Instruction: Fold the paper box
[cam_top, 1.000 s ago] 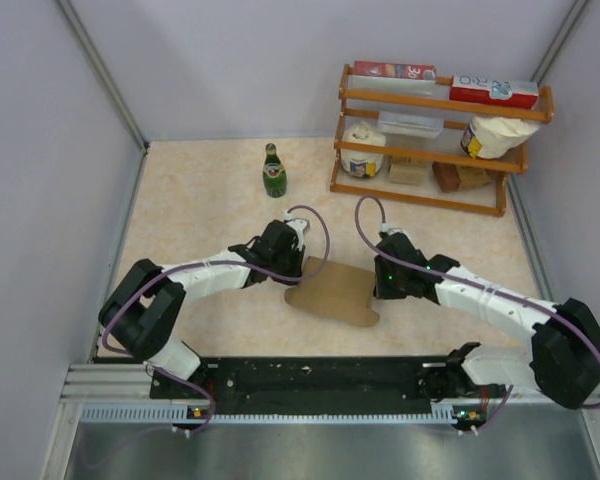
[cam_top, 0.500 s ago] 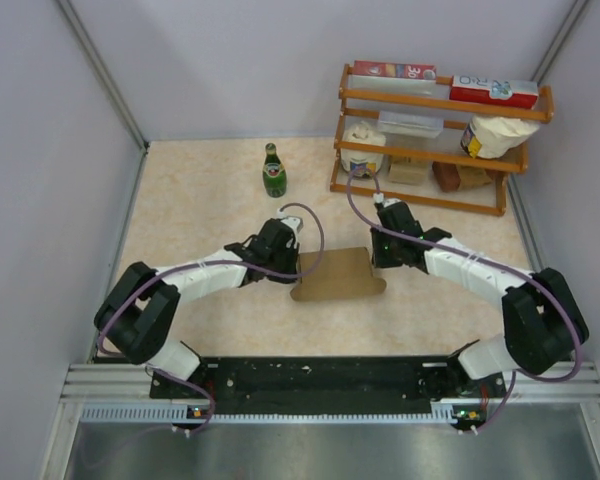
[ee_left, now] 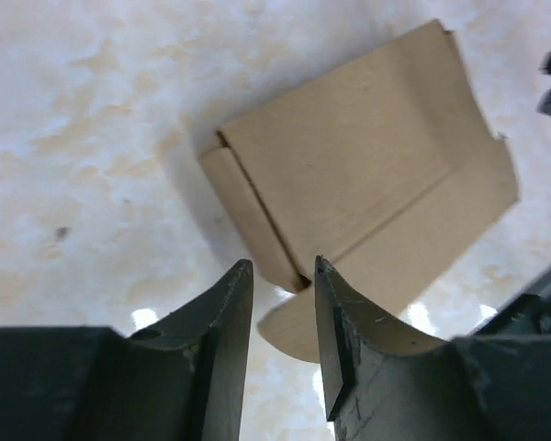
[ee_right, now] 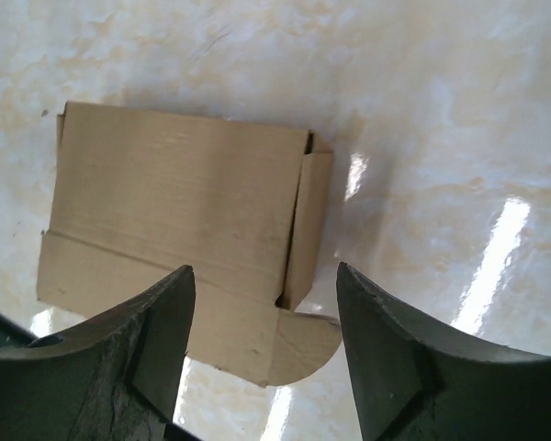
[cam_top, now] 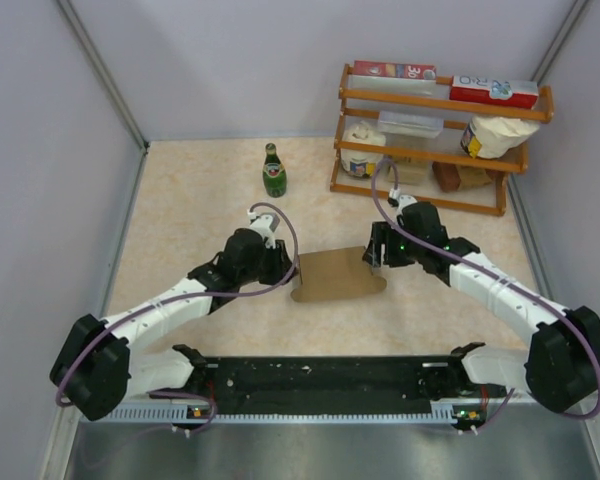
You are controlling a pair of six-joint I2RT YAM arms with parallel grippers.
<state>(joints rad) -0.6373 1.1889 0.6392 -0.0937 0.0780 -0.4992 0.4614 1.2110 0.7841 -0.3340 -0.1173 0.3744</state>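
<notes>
Both arms have drawn back from the flat brown corrugated cardboard box (cam_top: 338, 275), which now lies mid-surface (cam_top: 200, 200) between them. The left pincer (ee_left: 283, 271) is slightly parted and the right pincer (ee_right: 264, 276) wide (both empty). One rounded flap juts out, so the folding seems unfinished.

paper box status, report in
Left gripper open, right gripper open, neither holding. Paper box flat on the table between them, flaps untucked. Green bottle and rack behind, clear.
</notes>
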